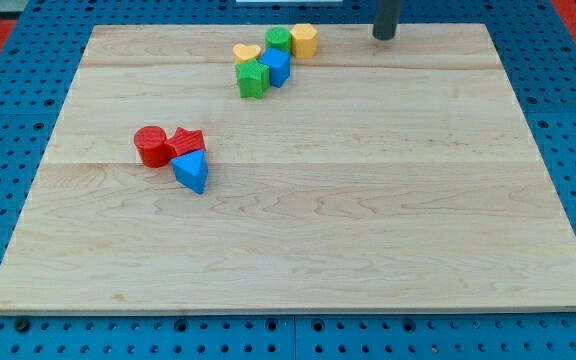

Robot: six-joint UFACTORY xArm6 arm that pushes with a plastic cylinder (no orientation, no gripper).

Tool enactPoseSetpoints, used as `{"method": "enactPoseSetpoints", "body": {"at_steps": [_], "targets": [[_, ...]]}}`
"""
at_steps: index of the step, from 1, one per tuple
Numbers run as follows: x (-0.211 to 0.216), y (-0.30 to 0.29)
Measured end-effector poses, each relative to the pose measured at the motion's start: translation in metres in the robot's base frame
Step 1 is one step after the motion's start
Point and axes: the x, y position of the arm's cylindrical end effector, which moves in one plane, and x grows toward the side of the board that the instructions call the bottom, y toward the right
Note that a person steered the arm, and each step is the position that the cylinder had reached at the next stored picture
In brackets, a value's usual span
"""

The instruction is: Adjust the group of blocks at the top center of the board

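Observation:
A cluster of blocks sits at the top centre of the wooden board [368,200]: a yellow heart [246,52], a green cylinder [278,40], a yellow hexagonal block [304,40], a blue cube [276,67] and a green star-like block [253,78]. They touch one another in a diagonal clump. My tip [384,36] stands at the board's top edge, to the right of the cluster, about 65 px clear of the yellow hexagonal block.
A second group lies at the left middle: a red cylinder [151,145], a red star-like block [187,143] and a blue triangle [192,172], touching. A blue pegboard [28,60] surrounds the board.

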Motion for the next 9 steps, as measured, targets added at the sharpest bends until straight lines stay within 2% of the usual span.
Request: {"method": "enactPoseSetpoints", "body": {"at_steps": [1, 3, 5, 7, 8, 9], "targets": [[0.002, -0.014], [0.009, -0.092], [0.024, -0.138], [0.019, -0.12], [0.008, -0.179], [0.002, -0.206]]}}
